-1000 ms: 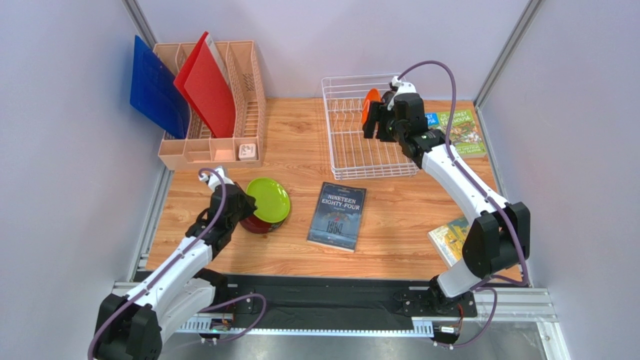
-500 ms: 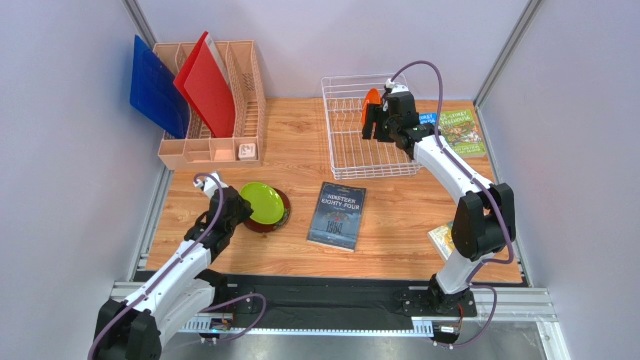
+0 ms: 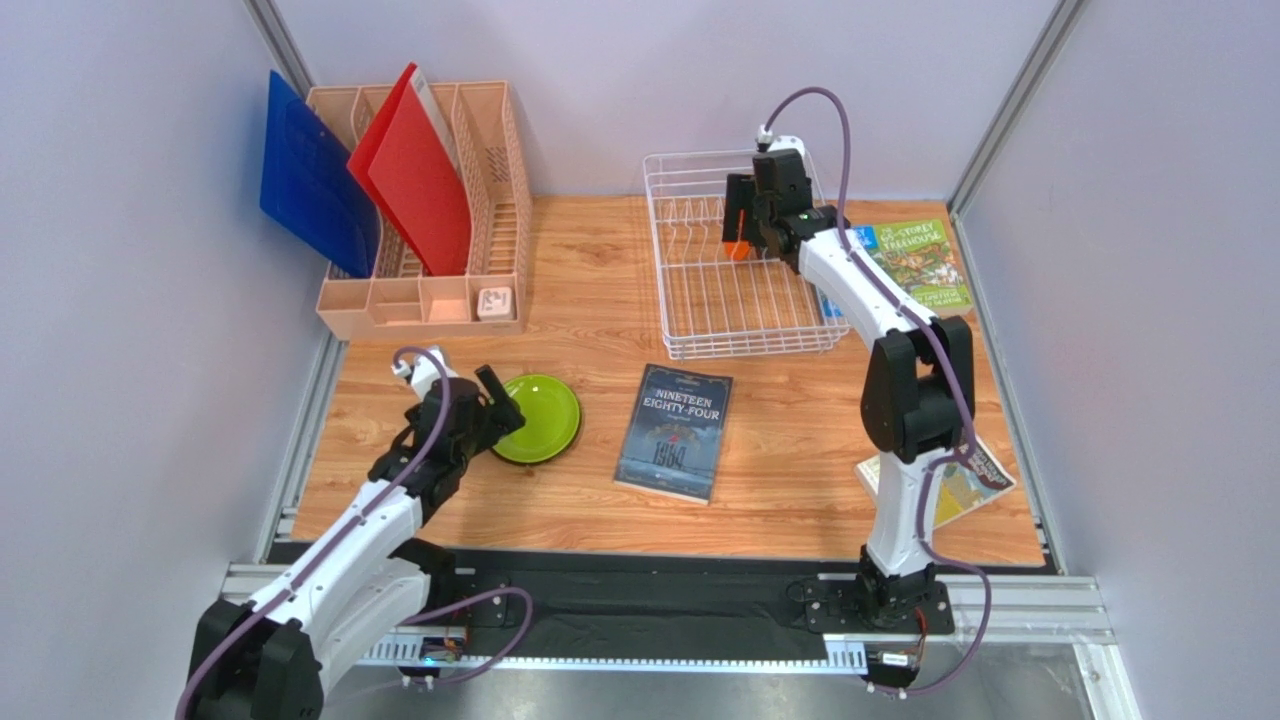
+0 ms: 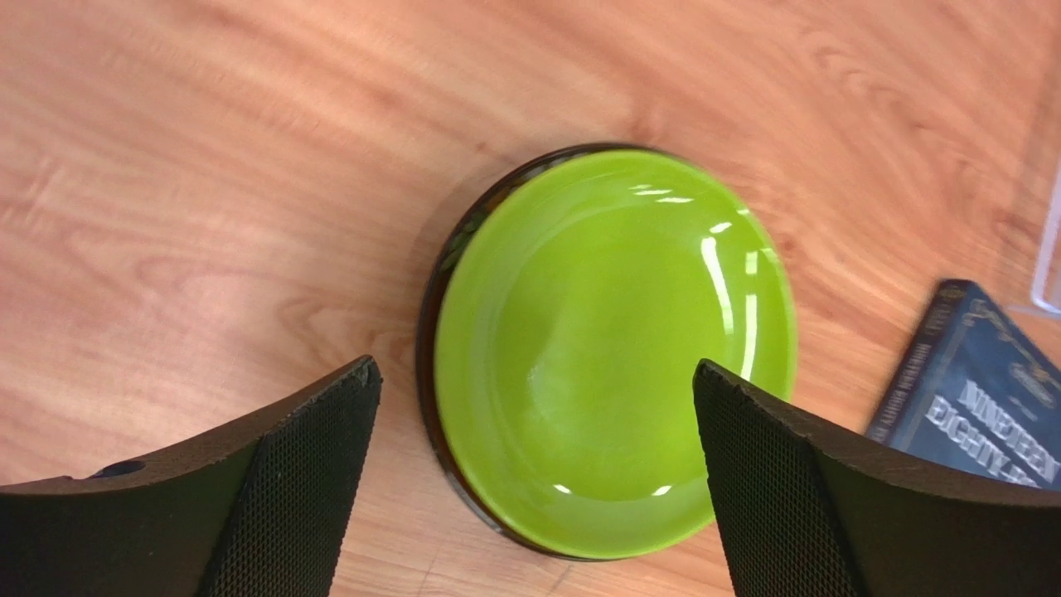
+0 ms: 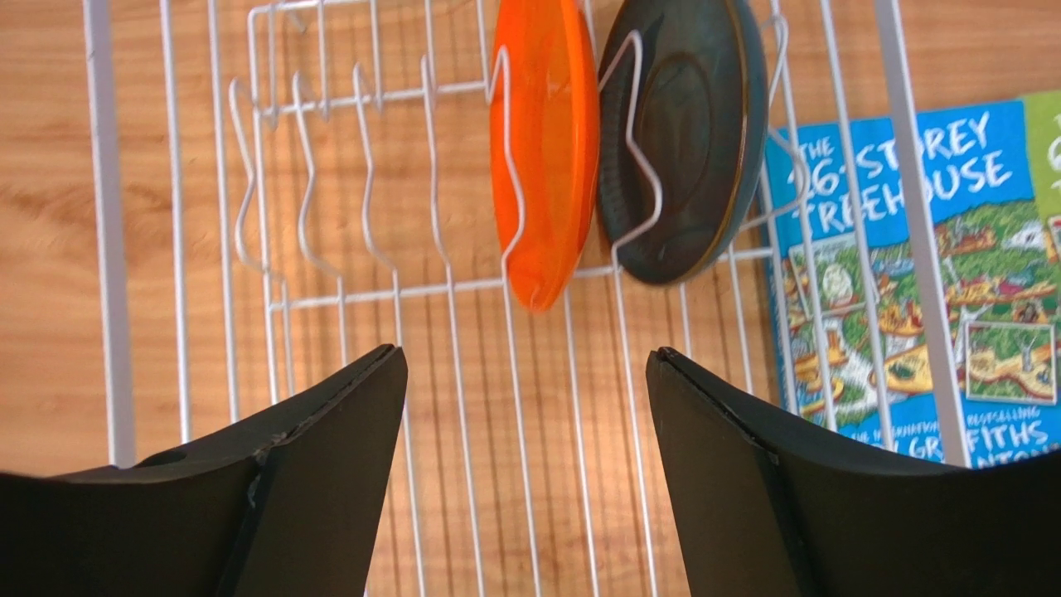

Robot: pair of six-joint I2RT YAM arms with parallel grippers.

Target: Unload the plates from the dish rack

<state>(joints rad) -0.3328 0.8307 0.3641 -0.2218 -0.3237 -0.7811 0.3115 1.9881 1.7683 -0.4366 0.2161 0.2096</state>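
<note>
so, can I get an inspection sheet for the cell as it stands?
Surface: wood table; no spills seen.
Job's things: green plate stacked on red plate on the table; orange plate and grey plate upright in the rack.
Clutter: dark book; Treehouse book; third book partly under the right arm; pink organiser holding red board and blue board.
Grippers: left end effector open above the green plate; right end effector open above the rack, holding nothing.
Cables: purple cable along each arm; no snag seen.
Surroundings: grey walls, metal posts.
</note>
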